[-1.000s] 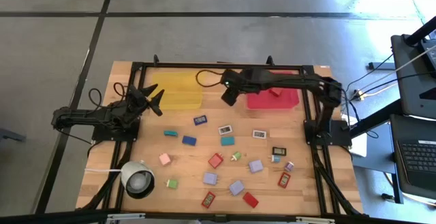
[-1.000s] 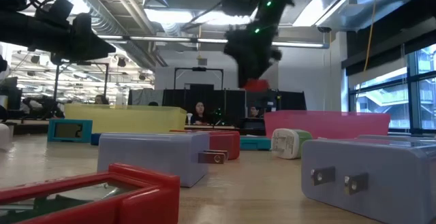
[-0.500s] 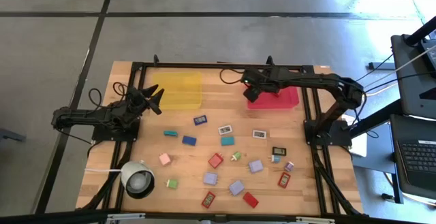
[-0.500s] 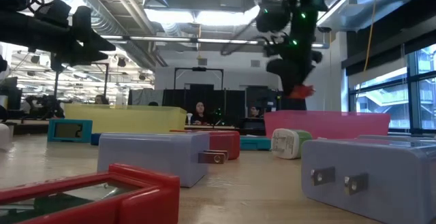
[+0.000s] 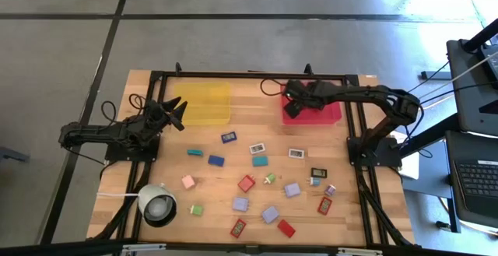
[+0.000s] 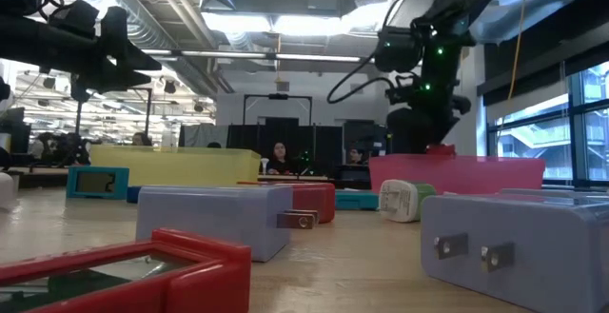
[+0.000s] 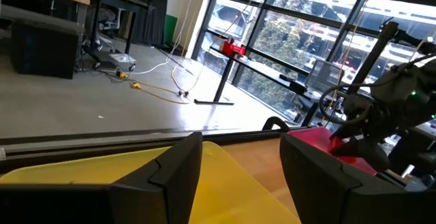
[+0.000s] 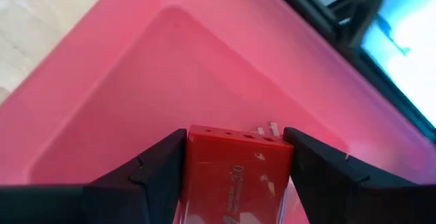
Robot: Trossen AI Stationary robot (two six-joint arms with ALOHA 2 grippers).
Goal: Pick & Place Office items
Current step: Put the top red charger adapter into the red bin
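Right gripper (image 8: pixel 231 166) fingers clamp red block (image 8: pixel 235 166) over red tray (image 8: pixel 102 94); left gripper (image 5: pixel 173 110) fingers half open beside yellow tray (image 5: pixel 206 100).

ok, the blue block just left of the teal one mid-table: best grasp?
Take the blue block from straight above, fingers across its short sides. It lies flat, slightly skewed, with bare table around it. The left gripper is nearer; the right gripper holds a red block.

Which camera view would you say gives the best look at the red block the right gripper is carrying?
The right wrist view: the red block fills the space between the right gripper's fingers, over the red tray. The low view shows only a red sliver at the tray's rim; the high view hides it under the arm; the left wrist view shows it far off and unclear.
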